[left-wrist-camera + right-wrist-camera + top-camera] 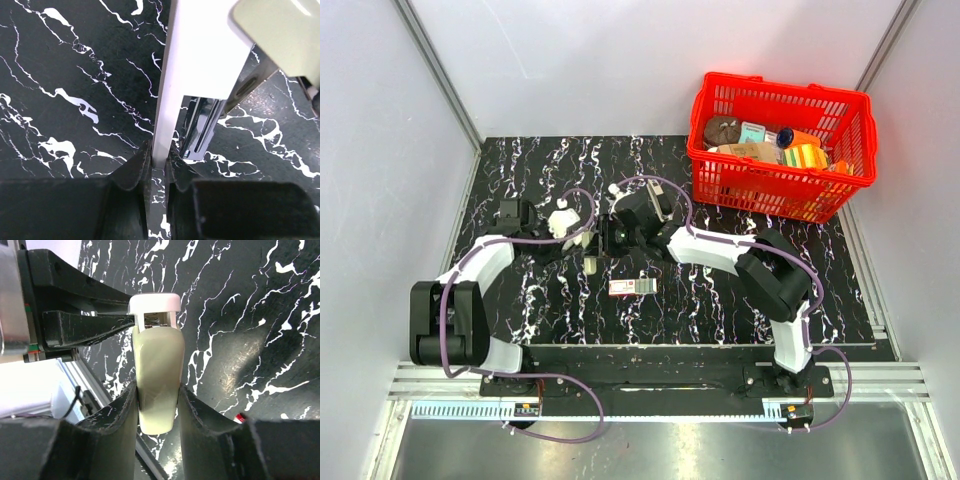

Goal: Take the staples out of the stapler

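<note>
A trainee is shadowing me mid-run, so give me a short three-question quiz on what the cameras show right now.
1. Multiple choice: the left fingers are clamped on A) the red basket, B) the stapler's whitish part, C) the red-and-white box.
2. True or false: the red-and-white box lies inside the red basket.
3. Short answer: which arm's fingers grip the stapler's olive-beige body?
Key: 1 B; 2 false; 3 the right fingers.
</note>
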You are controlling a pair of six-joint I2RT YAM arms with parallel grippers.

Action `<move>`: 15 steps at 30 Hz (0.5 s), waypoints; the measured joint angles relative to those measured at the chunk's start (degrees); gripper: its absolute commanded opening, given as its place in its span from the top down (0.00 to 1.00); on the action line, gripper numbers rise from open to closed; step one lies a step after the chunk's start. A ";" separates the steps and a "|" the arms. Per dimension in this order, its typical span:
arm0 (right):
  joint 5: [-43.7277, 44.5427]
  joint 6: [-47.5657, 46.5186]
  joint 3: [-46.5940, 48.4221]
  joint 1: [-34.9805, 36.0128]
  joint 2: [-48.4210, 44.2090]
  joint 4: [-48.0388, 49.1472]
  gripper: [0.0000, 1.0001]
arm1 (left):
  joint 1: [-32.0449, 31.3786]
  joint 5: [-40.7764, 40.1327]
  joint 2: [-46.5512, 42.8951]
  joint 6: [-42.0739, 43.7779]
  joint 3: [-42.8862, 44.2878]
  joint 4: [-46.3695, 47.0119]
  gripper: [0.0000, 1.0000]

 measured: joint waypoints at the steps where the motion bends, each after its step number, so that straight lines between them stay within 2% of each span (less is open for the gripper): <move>1: 0.00 -1.36 0.00 0.02 -0.02 -0.31 1.00 | -0.33 -0.79 -0.57 0.59 -0.96 1.53 1.00; 15: 4.76 -14.80 0.13 2.73 -0.44 -5.31 1.00 | -5.38 -10.45 -9.33 8.46 -13.64 18.51 1.00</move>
